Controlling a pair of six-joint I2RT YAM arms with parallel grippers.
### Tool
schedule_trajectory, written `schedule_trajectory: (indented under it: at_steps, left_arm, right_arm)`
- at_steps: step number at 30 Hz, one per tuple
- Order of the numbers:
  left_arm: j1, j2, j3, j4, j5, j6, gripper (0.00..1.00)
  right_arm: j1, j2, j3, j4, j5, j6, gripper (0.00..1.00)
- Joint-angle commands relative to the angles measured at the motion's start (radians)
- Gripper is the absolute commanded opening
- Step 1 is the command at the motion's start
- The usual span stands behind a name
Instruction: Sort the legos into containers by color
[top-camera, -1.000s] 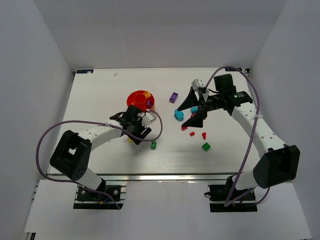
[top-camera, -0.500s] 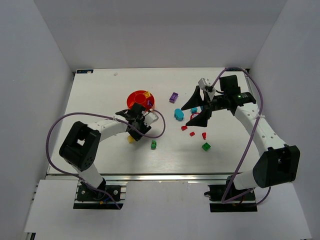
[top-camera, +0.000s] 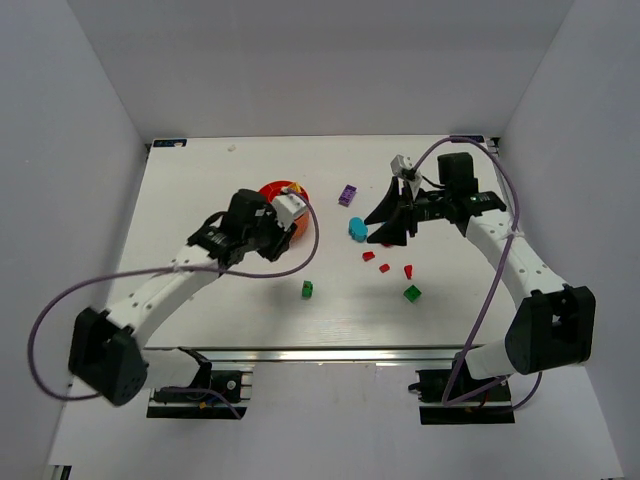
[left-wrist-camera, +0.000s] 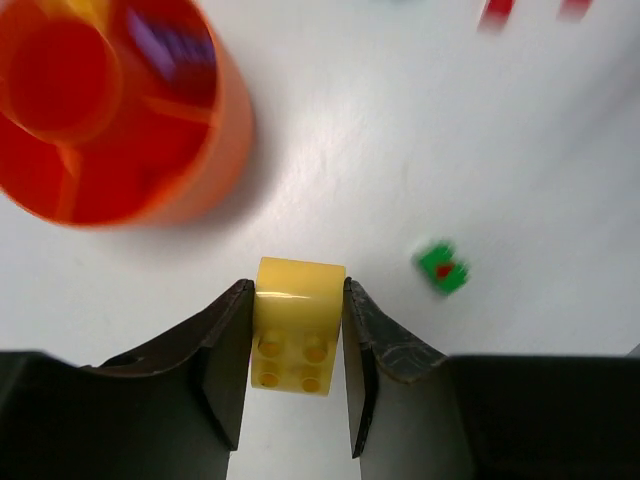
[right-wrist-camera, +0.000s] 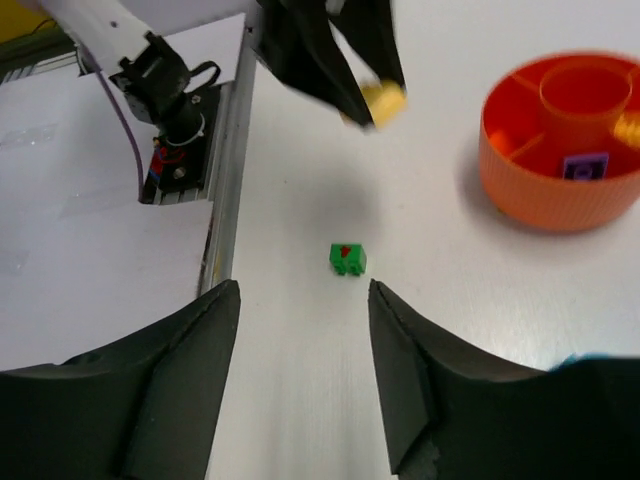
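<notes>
yellow lego (left-wrist-camera: 297, 335) is clamped in the left gripper (left-wrist-camera: 297, 298) near the orange tub (left-wrist-camera: 228, 130); right gripper (right-wrist-camera: 303, 292) spread wide, empty

Right gripper (right-wrist-camera: 303, 300) gaped wide, a green brick (right-wrist-camera: 347, 259) just ahead of it. Left gripper (right-wrist-camera: 368, 106) pinched a yellow brick (right-wrist-camera: 385, 98) near the orange tub (right-wrist-camera: 545, 195).

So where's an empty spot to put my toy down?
Bare: the far-left corner of the table, left of the orange tub, and the near-right corner past the bigger green brick. Crowded: from the teal brick to the red pieces, beside the right gripper.
</notes>
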Motion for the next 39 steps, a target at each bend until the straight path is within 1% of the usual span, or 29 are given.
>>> schedule_trajectory:
  at_steps: [1, 4, 7, 10, 11, 12, 13, 14, 15, 18, 22, 29, 33, 39]
  left_arm:
    - [0.003, -0.174, -0.029, 0.168, 0.099, -0.101, 0.11]
    - [0.003, -0.216, -0.049, 0.281, 0.098, -0.183, 0.11]
    - [0.003, -0.207, -0.04, 0.376, 0.099, -0.237, 0.11]
    - [0.003, -0.153, -0.026, 0.487, 0.116, -0.206, 0.1]
    - [0.003, -0.132, -0.01, 0.525, 0.112, -0.171, 0.1]
    - [0.003, -0.075, 0.009, 0.544, 0.107, -0.157, 0.09]
    - [0.012, -0.005, 0.064, 0.559, 0.09, -0.125, 0.09]
    - [0.012, -0.004, 0.064, 0.562, 0.089, -0.112, 0.07]
    - [0.021, 0.067, 0.122, 0.565, 0.086, -0.102, 0.07]
    - [0.044, 0.178, 0.199, 0.61, 0.072, -0.089, 0.06]
    - [0.091, 0.272, 0.247, 0.677, 0.064, -0.114, 0.07]
    - [0.148, 0.373, 0.273, 0.754, 0.064, -0.147, 0.09]
    - [0.182, 0.429, 0.319, 0.74, 0.104, -0.155, 0.1]
    - [0.214, 0.479, 0.348, 0.751, 0.139, -0.175, 0.13]
  right_arm:
    - [0.003, -0.035, -0.055, 0.24, 0.117, 0.25, 0.59]
    - [0.006, -0.038, -0.081, 0.314, 0.183, 0.316, 0.55]
    - [0.005, -0.03, -0.087, 0.337, 0.21, 0.352, 0.54]
    - [0.009, -0.023, -0.098, 0.359, 0.207, 0.373, 0.54]
    - [0.006, -0.021, -0.098, 0.359, 0.206, 0.373, 0.54]
    - [0.006, -0.02, -0.098, 0.359, 0.204, 0.375, 0.54]
    - [0.003, -0.015, -0.096, 0.362, 0.204, 0.375, 0.54]
    - [0.003, -0.015, -0.098, 0.361, 0.204, 0.375, 0.55]
    - [0.002, -0.015, -0.101, 0.361, 0.206, 0.372, 0.55]
    - [0.0, -0.009, -0.101, 0.361, 0.206, 0.367, 0.55]
    - [0.002, -0.007, -0.107, 0.359, 0.206, 0.353, 0.56]
    - [-0.002, 0.017, -0.104, 0.348, 0.2, 0.335, 0.57]
    - [-0.002, 0.02, -0.104, 0.344, 0.2, 0.33, 0.58]
    - [-0.003, 0.034, -0.104, 0.341, 0.195, 0.326, 0.58]
